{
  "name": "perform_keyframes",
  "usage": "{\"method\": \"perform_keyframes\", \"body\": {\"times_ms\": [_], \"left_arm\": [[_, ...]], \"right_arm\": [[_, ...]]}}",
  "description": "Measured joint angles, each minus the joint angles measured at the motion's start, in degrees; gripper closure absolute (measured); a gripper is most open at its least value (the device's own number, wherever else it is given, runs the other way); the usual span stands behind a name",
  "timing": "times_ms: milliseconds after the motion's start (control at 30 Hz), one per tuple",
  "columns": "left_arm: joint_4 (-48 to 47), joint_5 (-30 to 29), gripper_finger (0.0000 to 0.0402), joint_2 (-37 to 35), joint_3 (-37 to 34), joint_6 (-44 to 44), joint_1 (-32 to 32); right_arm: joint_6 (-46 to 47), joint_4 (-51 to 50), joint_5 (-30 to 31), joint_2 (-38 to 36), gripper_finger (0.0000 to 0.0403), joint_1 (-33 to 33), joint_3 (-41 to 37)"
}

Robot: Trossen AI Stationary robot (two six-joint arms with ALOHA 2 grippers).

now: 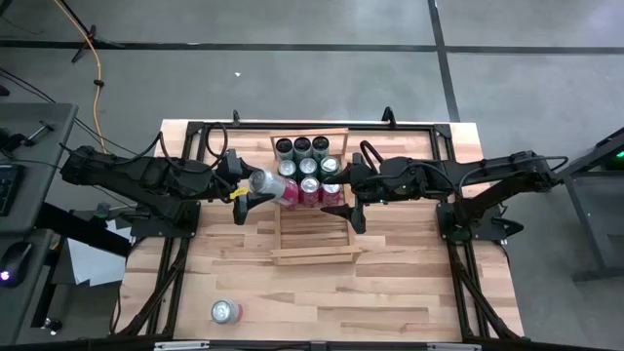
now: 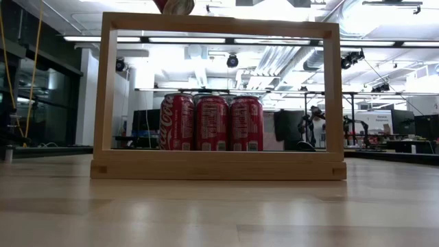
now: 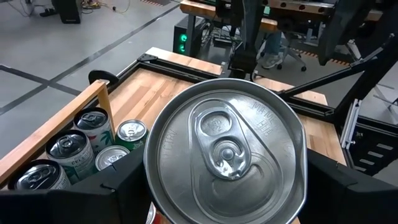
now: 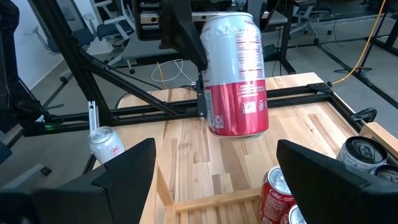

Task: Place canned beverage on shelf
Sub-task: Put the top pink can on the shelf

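Here, shelf [image 1: 310, 255] holding nine cans [image 1: 309, 168], tenth can [image 1: 272, 185] gripped above

Red-and-silver can [image 4: 235, 74], seemingly green cans [image 1: 301, 146]

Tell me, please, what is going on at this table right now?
The left gripper holds a red and silver can tipped on its side above the shelf, which already carries green cans and red cans. The right gripper waits open over the shelf. Another can stands near the table's front.
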Motion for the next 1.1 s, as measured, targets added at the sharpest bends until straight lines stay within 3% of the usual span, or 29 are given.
{"method": "perform_keyframes", "body": {"times_ms": [1100], "left_arm": [[-0.07,1.47,0.0123,0.02,0.0,2.55,0.0]], "right_arm": [[0.0,6.51,0.0,-0.02,0.0084,0.0,0.0]]}}
